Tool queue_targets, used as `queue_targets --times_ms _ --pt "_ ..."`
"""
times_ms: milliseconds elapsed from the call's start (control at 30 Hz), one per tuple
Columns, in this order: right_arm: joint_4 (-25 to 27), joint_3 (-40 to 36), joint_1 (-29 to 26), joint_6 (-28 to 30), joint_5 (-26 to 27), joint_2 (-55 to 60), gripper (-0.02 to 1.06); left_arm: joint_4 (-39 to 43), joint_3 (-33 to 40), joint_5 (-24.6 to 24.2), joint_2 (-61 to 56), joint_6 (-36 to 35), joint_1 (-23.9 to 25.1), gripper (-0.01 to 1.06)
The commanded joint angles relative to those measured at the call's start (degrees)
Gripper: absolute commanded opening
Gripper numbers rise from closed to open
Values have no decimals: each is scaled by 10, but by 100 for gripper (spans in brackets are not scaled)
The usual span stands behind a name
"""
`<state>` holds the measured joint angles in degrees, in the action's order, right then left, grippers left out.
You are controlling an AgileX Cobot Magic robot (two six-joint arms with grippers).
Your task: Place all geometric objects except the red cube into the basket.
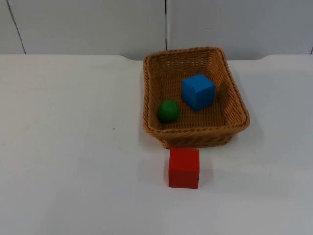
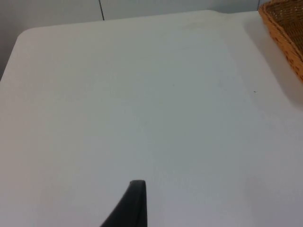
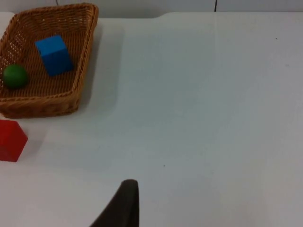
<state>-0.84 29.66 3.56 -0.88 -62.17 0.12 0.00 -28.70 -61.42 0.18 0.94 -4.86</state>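
Resting shapes in the basket, red cube left outside

Sitting inside the woven brown wicker basket (image 1: 149, 93) are the blue cube (image 1: 198, 91) and the green ball (image 1: 168, 111), apart from each other, the ball near the front wall and the cube nearer the middle. That is where the task wants every shape but one, so I judge the sorting done. The red cube (image 1: 184, 168) stands on the white table top (image 1: 68, 147) just in front of the basket's front wall, not touching it; it belongs outside, which explains why it is left there.

Both arms wait away from the shapes. The left gripper (image 2: 135, 203) looks over bare table with the basket's rim off to one side, and the right gripper (image 3: 124, 203) looks across at the basket and the red cube from well apart. One black fingertip of each is visible, so I cannot tell whether either gripper's fingers are apart or together, and nothing is seen held
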Motion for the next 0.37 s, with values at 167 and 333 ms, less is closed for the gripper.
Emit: queue_targets --times_ms 167,333 --pt "0 0 -3 -1 5 -1 105 0 3 -2 -2 -9 25 105" --pt "0 0 -3 -1 5 -1 105 0 3 -2 -2 -9 66 105"
